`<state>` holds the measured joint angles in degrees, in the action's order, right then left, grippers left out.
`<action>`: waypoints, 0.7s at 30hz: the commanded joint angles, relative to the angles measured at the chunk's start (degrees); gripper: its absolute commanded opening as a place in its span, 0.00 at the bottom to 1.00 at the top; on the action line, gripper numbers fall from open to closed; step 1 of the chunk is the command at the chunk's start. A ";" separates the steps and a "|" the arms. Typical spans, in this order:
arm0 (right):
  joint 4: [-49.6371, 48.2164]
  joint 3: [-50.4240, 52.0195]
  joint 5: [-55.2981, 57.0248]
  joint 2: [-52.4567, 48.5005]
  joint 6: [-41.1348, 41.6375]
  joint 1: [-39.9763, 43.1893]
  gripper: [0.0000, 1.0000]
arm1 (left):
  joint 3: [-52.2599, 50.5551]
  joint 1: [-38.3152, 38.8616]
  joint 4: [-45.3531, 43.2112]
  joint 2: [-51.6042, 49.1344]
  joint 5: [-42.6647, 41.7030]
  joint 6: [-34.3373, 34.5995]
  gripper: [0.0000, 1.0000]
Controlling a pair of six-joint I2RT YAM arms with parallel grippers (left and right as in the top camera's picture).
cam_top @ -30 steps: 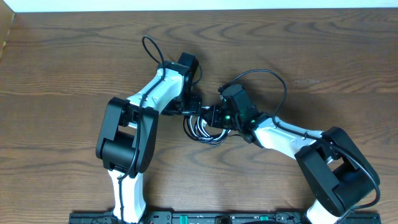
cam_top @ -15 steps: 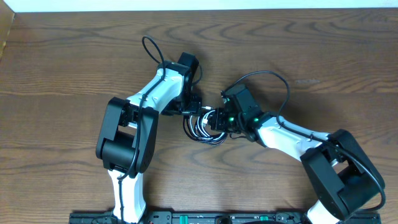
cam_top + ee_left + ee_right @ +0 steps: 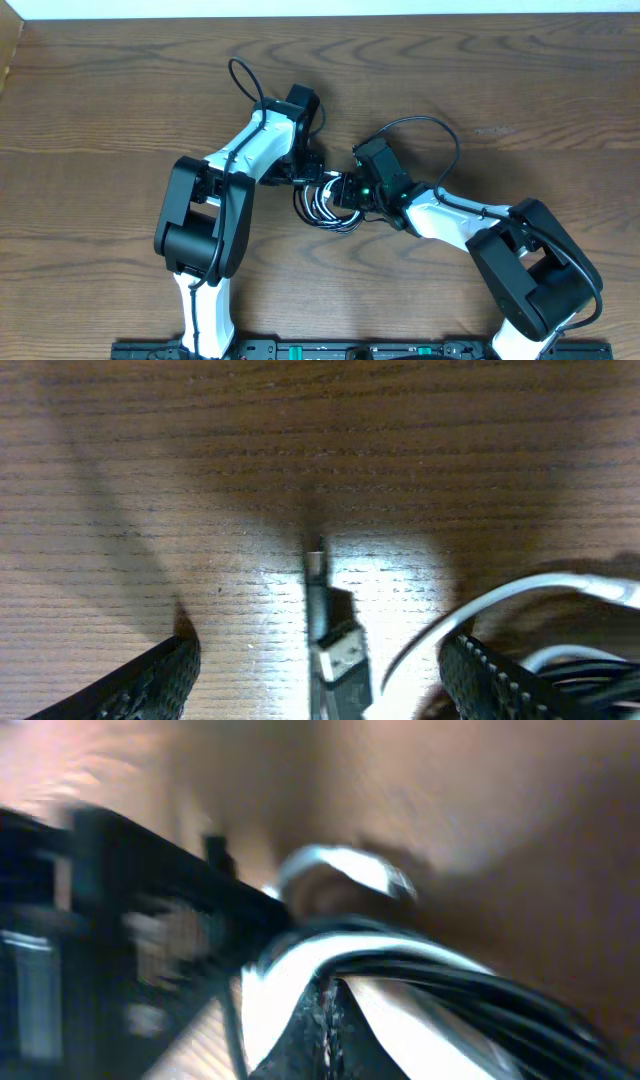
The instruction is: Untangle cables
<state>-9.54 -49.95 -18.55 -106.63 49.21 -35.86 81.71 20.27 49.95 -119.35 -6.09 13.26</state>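
Observation:
The black cable (image 3: 338, 226) and the white cable (image 3: 318, 203) lie coiled together in a small heap mid-table. My left gripper (image 3: 312, 178) hovers at the heap's upper left. In its wrist view the left gripper (image 3: 318, 670) is open, a black end plug (image 3: 338, 650) lies on the wood between its fingers, and a white cable loop (image 3: 500, 598) curves by the right finger. My right gripper (image 3: 347, 190) is at the heap's upper right. Seen from its wrist, the right gripper (image 3: 330, 1010) is shut, with black cable strands (image 3: 450, 975) running from its tips. A white cable loop (image 3: 345, 865) shows beyond.
Bare wooden table (image 3: 500, 90) surrounds the heap. The left arm's thick black wire (image 3: 243, 78) loops above its wrist. The right arm's wire (image 3: 430, 130) arches over its wrist. The left gripper's dark body (image 3: 120, 920) fills the left of the right wrist view.
My right gripper has closed its jaws and shifted slightly down against the cable heap. The left arm and its open gripper have stayed where they were.

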 commanded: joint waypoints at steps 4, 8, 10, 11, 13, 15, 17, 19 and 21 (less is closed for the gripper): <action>-10.91 0.04 -9.51 -0.09 -6.29 3.39 0.04 | -2.32 -0.48 0.24 -2.40 -2.29 -0.72 0.82; -8.72 -2.08 -20.85 1.68 -9.60 8.66 0.15 | -2.27 -0.50 0.35 -2.38 -2.29 -0.72 0.81; -1.33 -4.50 -22.21 2.40 -13.20 10.29 0.24 | -1.97 -0.63 0.37 -2.34 -2.32 -0.96 0.81; 2.91 -5.97 -22.14 2.73 -15.65 10.84 0.28 | -1.62 -0.76 0.39 -2.34 -2.32 -0.96 0.81; 13.00 -10.21 -20.96 2.91 -22.67 11.52 0.38 | -0.81 -1.09 0.39 -2.25 -2.56 -0.94 0.79; 25.42 -15.93 -14.99 2.82 -30.91 11.43 0.49 | 0.07 -1.14 0.59 -2.08 -4.17 -0.94 0.67; 30.97 -18.82 -10.21 2.82 -36.11 10.69 0.55 | 0.07 -1.11 0.57 -1.92 -5.62 -0.94 0.62; 32.33 -19.71 -8.44 2.80 -40.17 9.60 0.62 | 0.07 -1.11 0.90 -1.92 -6.62 -0.94 0.62; 32.63 -19.67 -7.19 2.73 -42.49 8.55 0.66 | 0.07 -1.11 1.53 -1.92 -6.82 -0.94 0.62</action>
<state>22.06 -68.45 -30.44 -105.10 17.56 -25.34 82.11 19.16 50.92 -119.35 -8.86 13.06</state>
